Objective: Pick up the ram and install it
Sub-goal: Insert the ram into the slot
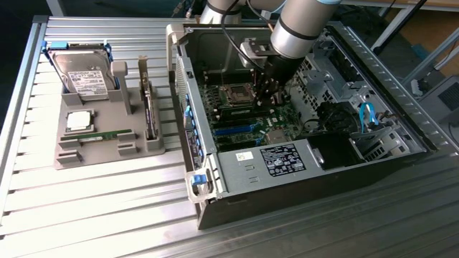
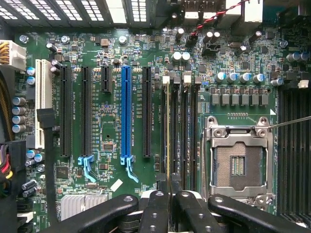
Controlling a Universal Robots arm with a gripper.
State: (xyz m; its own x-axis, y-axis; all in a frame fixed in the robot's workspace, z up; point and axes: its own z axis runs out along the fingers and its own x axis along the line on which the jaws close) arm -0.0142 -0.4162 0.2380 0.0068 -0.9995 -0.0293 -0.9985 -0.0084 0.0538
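Underneath everything is a table (image 1: 86, 204) of ribbed, pale metal slats, brightly lit. Beyond its far edge the room falls into shadow, with a few stand legs and dark shapes that are hard to make out.

Toward the exterior view's left sits a grey tray (image 1: 107, 156) holding a hard drive (image 1: 85, 75), a square silver processor chip (image 1: 79, 121), an upright dark expansion card (image 1: 149, 105) and a spare green memory stick (image 1: 97, 137) lying flat.

Toward the exterior view's right, an open computer case (image 1: 301, 177) lies on its side, and the arm (image 1: 305, 27) reaches down into it.

In the wrist view the gripper (image 2: 171, 191) hangs over the motherboard (image 2: 104, 121). Its two black fingers (image 2: 158, 206) are drawn close and pinch the ram (image 2: 168, 126). The ram shows edge-on as a thin pale line standing over the memory slots. It lies between the long blue slot (image 2: 126, 116) and the empty processor socket (image 2: 238, 162), on the side away from the socket.

Whether the ram sits fully down in its slot cannot be told from this angle. Its lower end is covered by the fingers. In the exterior view the gripper's fingers are visible, but the ram is hard to make out.
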